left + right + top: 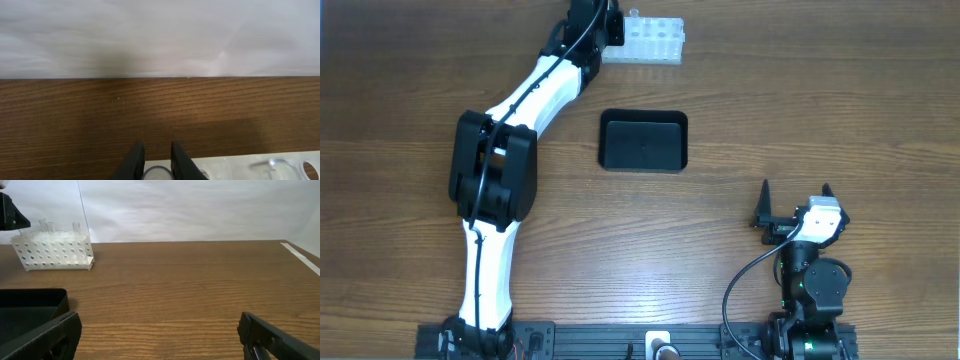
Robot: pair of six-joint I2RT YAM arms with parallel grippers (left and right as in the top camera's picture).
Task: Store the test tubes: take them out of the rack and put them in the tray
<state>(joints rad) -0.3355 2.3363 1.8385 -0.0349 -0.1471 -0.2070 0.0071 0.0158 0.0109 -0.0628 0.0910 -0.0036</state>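
Left claw grasps a tube in the 12 o'clock rack; pull straight up. Right claw idles released.

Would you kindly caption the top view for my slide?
Left gripper grips a test tube at the rack; the black tray lies empty; right gripper open.

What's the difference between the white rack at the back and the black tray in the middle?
The rack is white, tall and perforated; the tray is black and shallow. The rack holds upright test tubes; the tray is empty. The rack sits by the table's far edge, the tray nearer the middle. Both are rectangular.
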